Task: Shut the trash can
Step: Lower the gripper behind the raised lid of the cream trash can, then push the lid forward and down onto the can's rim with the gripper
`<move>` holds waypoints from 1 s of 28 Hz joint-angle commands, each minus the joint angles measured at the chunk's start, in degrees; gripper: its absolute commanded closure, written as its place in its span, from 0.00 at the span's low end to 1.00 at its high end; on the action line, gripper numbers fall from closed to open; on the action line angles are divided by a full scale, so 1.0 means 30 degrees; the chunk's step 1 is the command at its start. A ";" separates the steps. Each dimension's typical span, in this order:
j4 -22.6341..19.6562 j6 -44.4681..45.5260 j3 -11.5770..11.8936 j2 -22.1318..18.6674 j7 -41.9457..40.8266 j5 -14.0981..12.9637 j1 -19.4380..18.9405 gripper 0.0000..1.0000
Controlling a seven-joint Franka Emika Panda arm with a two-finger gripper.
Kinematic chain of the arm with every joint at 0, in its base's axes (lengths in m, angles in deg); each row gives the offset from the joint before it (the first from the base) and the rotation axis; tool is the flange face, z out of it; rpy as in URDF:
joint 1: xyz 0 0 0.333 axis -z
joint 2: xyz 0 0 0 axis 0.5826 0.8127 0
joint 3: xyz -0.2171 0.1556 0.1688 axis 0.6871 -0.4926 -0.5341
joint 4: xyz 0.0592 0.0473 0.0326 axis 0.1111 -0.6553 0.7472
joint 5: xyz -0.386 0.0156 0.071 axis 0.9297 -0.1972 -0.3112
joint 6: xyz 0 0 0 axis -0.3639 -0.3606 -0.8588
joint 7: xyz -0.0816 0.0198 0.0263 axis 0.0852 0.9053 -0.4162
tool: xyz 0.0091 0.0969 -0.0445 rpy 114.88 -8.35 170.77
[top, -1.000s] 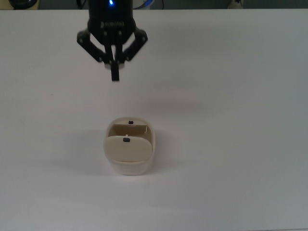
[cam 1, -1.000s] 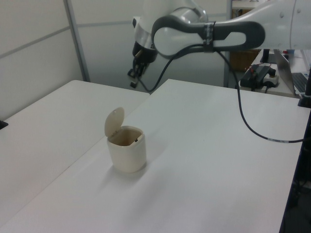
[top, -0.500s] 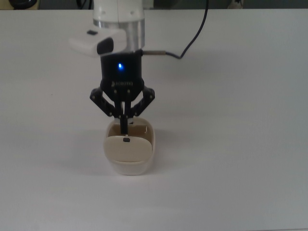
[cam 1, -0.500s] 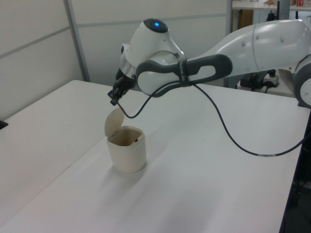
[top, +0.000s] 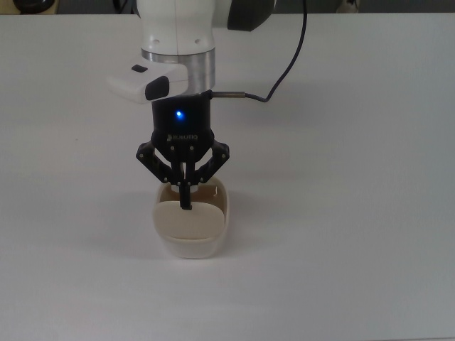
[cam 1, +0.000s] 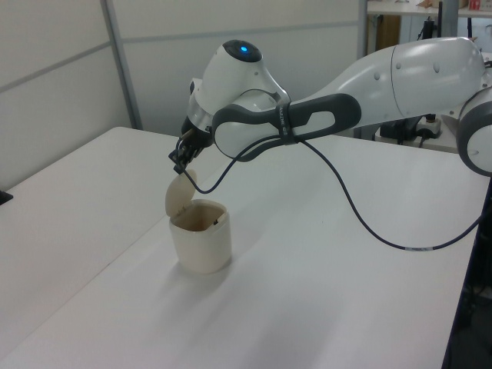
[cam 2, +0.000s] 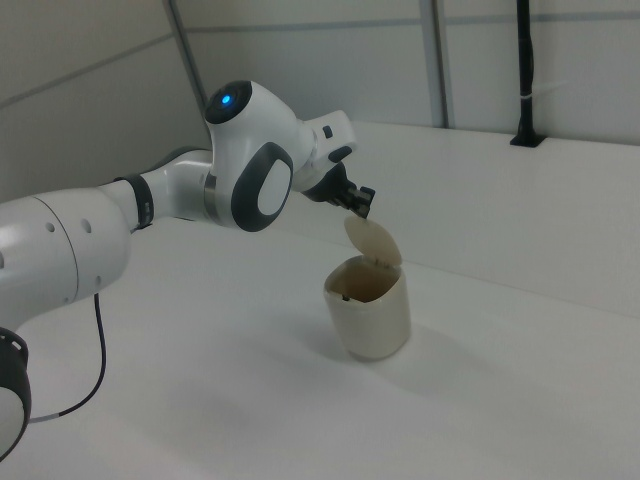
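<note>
Left view shows the Franka arm [cam 1: 361, 92] reaching across the white table [cam 1: 330, 261] to a small cream trash can [cam 1: 201, 238] standing well clear of the edges, its hinged lid [cam 1: 180, 197] upright and open. The gripper [top: 186, 200], fingers drawn together into a single point, sits at the lid's top edge, at or just short of contact. Judged light, rigid, smooth plastic, the bin may slide or tip, so a gentle push high on the lid, away from the hinge, is advised rather than a grasp.
</note>
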 commanded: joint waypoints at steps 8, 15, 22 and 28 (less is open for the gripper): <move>0.0535 -0.0205 0.0161 0.0273 0.0389 -0.0323 -0.0162 1.00; 0.0594 -0.1755 0.0161 0.0682 0.0418 -0.0411 -0.0162 1.00; 0.0535 -0.2462 0.0162 0.1064 0.0711 -0.0324 -0.0192 1.00; 0.0534 -0.0039 0.0191 0.0626 0.0566 -0.0353 -0.0192 1.00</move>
